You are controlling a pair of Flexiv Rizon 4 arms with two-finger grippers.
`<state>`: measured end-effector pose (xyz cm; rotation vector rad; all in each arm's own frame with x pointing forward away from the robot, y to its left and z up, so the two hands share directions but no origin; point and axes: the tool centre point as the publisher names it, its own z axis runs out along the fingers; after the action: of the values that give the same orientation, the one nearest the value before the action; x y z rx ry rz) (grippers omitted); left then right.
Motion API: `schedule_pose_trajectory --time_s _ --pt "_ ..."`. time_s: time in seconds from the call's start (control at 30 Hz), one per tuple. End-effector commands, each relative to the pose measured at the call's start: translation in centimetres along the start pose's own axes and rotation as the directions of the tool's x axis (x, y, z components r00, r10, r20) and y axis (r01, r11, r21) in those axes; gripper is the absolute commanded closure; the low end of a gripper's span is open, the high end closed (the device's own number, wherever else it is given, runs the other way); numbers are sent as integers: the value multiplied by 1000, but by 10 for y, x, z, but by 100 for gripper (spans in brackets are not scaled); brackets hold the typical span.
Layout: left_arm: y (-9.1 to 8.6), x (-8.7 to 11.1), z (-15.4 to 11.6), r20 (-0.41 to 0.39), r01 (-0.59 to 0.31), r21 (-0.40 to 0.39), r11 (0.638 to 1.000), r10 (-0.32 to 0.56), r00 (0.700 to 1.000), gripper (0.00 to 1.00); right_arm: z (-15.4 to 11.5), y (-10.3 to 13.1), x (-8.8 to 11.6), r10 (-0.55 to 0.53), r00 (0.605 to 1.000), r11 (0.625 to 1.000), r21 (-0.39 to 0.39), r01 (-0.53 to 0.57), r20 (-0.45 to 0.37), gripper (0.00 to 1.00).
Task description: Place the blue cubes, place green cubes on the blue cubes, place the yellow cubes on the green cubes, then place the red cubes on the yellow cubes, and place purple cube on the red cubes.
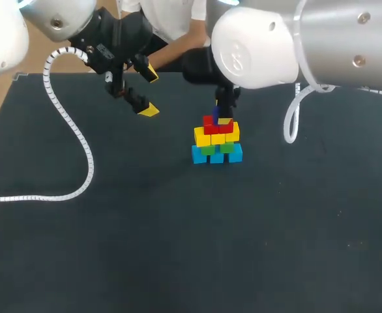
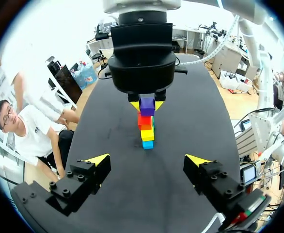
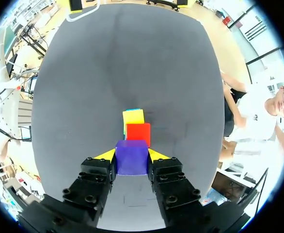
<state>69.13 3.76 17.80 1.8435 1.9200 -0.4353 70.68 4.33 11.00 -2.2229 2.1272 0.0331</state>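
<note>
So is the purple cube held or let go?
Held: the right fingers pinch the purple cube from both sides, above the red cubes.

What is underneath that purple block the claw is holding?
Below the purple cube, held in the right gripper, sit the red cubes, then yellow cubes, green cubes and blue cubes. Whether purple touches red is hidden.

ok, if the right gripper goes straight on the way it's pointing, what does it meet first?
The red cubes, directly ahead of its fingers. The right gripper is shut on the purple cube, so that cube would touch them first. Nothing shows between them, though the gap is hard to judge.
</note>
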Motion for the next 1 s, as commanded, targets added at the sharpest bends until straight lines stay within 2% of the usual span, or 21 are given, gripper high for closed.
schedule_pose_trajectory --time_s 0.03,0.37,0.57,0.87,1.0 --pt "2 1 0 1 -3 4 1000 3 1000 0 0 -4 -1 -1 1000 1000 -6 1 -1 100" --pt "2 1 0 1 -3 4 1000 3 1000 0 3 -7 -2 -5 1000 1000 -14 5 1 100" --pt "2 1 0 1 -3 4 1000 3 1000 0 2 -9 -2 -3 1000 1000 -13 3 3 95" --pt "2 1 0 1 -3 4 1000 3 1000 0 3 -10 -2 -6 1000 1000 -18 6 5 98" --pt "2 1 0 1 -3 4 1000 3 1000 0 3 -10 -2 -5 1000 1000 -19 6 7 96"
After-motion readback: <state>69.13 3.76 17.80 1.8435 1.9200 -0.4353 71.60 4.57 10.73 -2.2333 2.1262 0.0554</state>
